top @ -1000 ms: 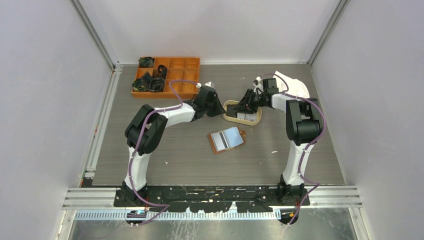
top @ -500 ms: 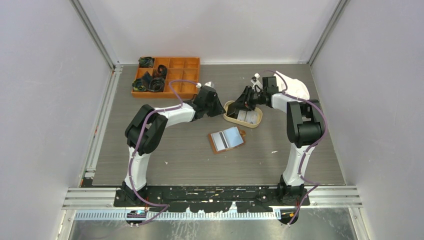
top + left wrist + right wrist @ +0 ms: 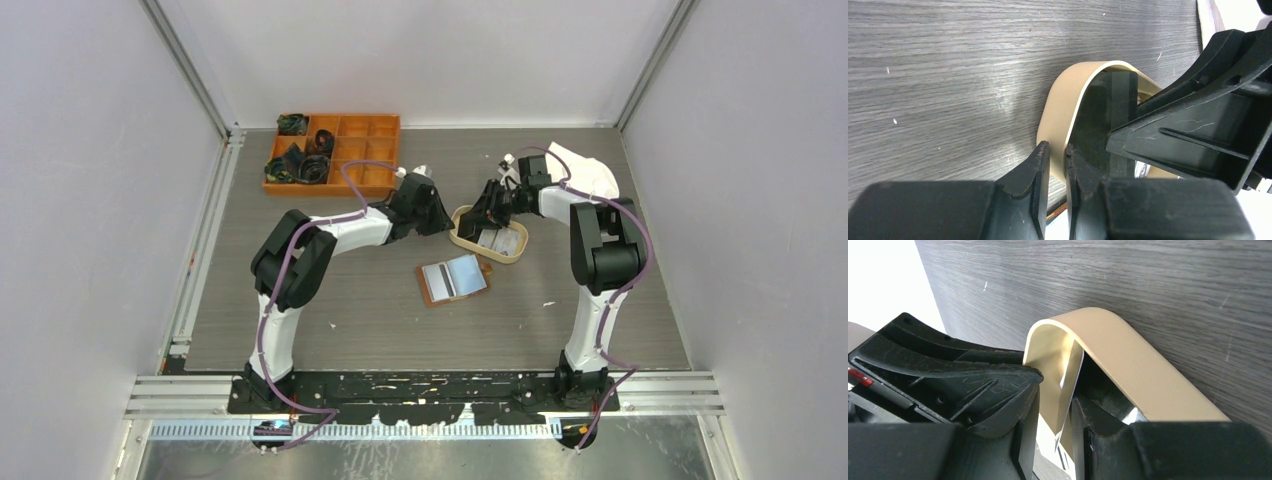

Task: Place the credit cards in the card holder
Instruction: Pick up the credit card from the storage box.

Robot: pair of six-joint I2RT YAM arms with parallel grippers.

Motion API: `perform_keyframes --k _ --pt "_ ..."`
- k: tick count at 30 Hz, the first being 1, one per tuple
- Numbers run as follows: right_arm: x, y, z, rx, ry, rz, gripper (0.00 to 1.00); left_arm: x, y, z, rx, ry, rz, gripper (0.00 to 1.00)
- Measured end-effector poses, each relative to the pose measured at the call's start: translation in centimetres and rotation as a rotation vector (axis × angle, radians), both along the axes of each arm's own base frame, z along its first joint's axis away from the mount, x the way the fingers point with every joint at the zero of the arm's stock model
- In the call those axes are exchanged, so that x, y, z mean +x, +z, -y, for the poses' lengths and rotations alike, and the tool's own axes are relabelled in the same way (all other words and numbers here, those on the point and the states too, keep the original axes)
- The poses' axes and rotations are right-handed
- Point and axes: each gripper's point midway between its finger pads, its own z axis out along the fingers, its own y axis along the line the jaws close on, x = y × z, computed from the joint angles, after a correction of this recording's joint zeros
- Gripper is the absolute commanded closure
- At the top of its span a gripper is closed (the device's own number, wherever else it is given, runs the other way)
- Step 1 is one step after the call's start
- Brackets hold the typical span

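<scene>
The card [image 3: 1070, 385], likely stiff, light and slick, wants pinching across its flat faces; right gripper [image 3: 1054, 395] stands narrow about it, grip unclear; left gripper [image 3: 1056, 150] nips the tray [image 3: 1063, 100] rim.

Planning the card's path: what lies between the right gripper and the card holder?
In the top view, only the tray's near rim and a thin strip of bare table separate the right gripper from the card holder.
</scene>
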Motion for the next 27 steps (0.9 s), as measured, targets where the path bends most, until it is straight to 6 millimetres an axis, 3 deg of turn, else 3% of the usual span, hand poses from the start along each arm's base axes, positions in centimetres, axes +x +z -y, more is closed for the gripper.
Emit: perform_keyframes --k 9,20,27 --pt "-0.1 -1.0 0.4 -0.033 -0.012 -0.037 0.67 -0.1 0.0 0.1 -0.003 -0.004 -0.003 0.78" --pt "0.8 0.5 0.5 0.057 -0.038 -0.039 0.67 -0.3 0.1 0.2 -0.014 -0.018 -0.014 0.72" --pt "1.2 0.3 0.8 0.079 -0.058 -0.057 0.7 -0.3 -0.1 -0.1 -0.015 -0.015 -0.02 0.72"
